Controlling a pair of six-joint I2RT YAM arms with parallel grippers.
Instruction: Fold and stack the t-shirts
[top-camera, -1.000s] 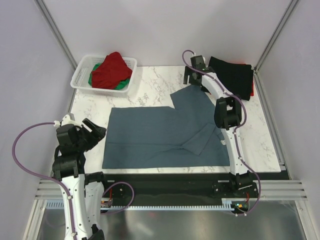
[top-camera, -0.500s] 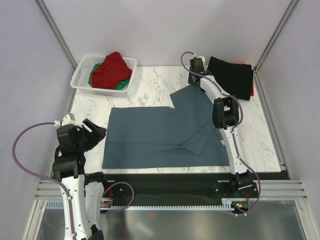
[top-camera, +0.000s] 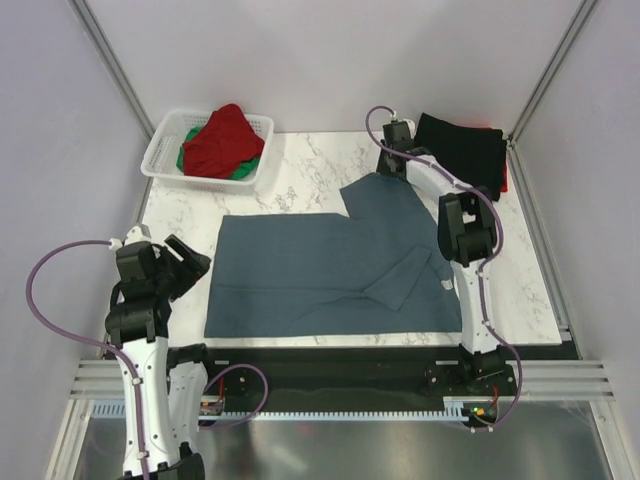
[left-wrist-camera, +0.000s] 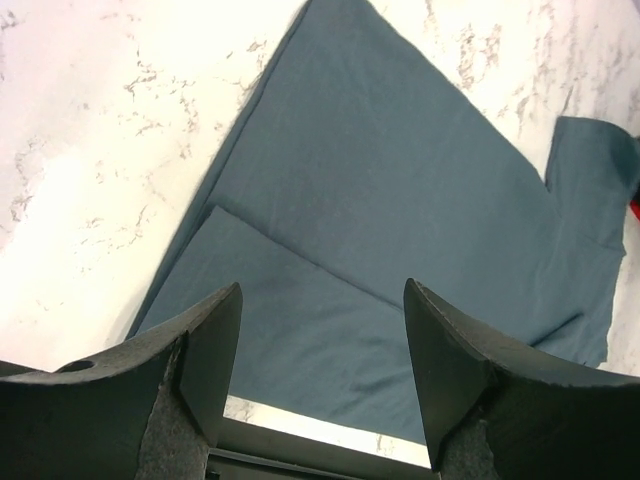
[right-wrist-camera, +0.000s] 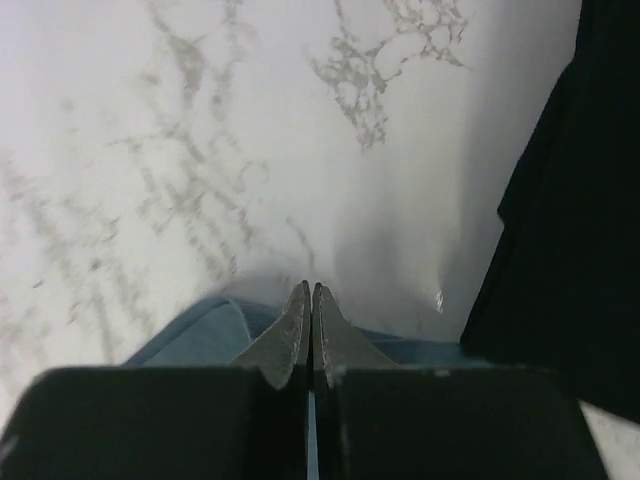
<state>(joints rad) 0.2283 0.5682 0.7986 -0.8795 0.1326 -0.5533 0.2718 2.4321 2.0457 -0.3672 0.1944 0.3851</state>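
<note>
A slate blue-grey t-shirt (top-camera: 320, 270) lies spread flat on the marble table, its near right part folded over. My right gripper (top-camera: 386, 168) is at the shirt's far right sleeve, next to a folded black t-shirt (top-camera: 465, 155). In the right wrist view this gripper (right-wrist-camera: 311, 290) is shut, its tips pinched together at the edge of the blue-grey fabric (right-wrist-camera: 190, 335). My left gripper (top-camera: 195, 262) hovers open just off the shirt's left edge. The left wrist view shows the left gripper (left-wrist-camera: 322, 288) holding nothing, above the blue-grey cloth (left-wrist-camera: 400, 180).
A white lattice basket (top-camera: 160, 160) at the far left holds a red t-shirt (top-camera: 222, 140) over a green one (top-camera: 240, 170). A red edge (top-camera: 503, 178) shows under the black shirt (right-wrist-camera: 570, 220). Bare marble (top-camera: 300, 170) lies between basket and sleeve.
My right gripper has closed from wide open to shut at the far sleeve edge, and its arm has shifted slightly right. The left arm has barely moved.
</note>
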